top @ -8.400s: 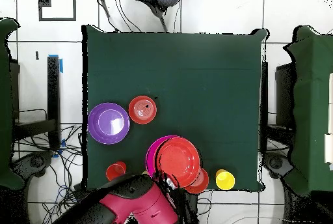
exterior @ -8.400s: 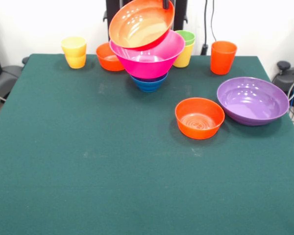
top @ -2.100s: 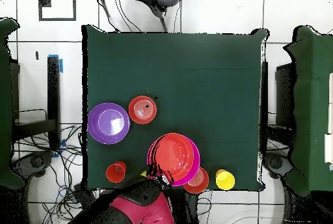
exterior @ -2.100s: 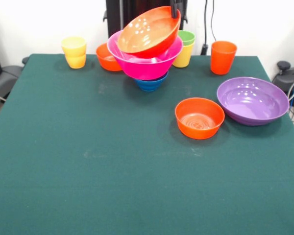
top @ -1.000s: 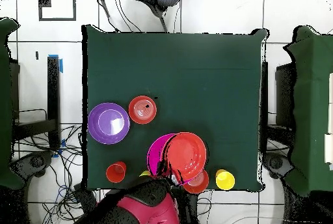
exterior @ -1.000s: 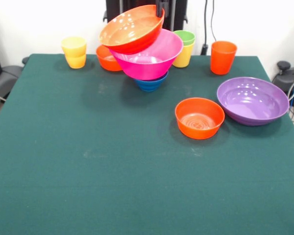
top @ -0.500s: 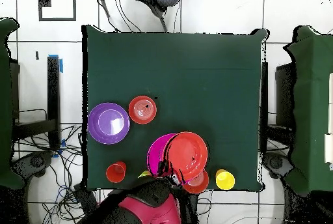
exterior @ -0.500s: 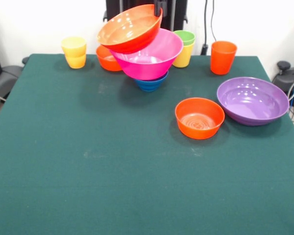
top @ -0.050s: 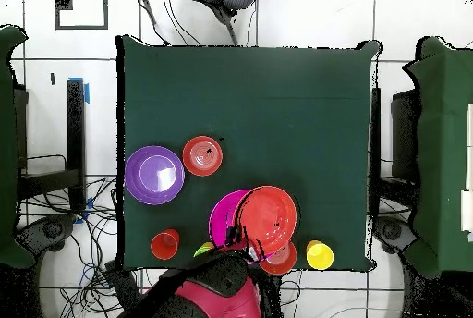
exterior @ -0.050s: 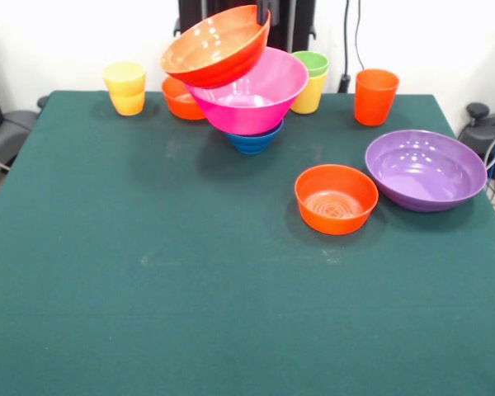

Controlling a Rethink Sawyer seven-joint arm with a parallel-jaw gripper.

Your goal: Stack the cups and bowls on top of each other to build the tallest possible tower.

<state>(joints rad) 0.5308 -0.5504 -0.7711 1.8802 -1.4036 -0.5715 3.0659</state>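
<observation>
1. Now, the gripper (exterior @ -0.050s: 264,11) pinches the far rim of the wide orange bowl (exterior @ -0.050s: 214,45), which hangs tilted, its low edge touching the pink bowl (exterior @ -0.050s: 249,92).
2. The pink bowl sits canted on the small blue bowl (exterior @ -0.050s: 253,141), at about twelve o'clock on the table (exterior @ -0.050s: 190,289) in the front view.
3. To seat it well, I judge the orange bowl should be levelled and centred over the pink one; it overhangs toward ten o'clock.
4. Lower gently: the blue base is narrow, so a sideways push could tip the tower.
5. Let go only once the rims nest evenly.
</observation>
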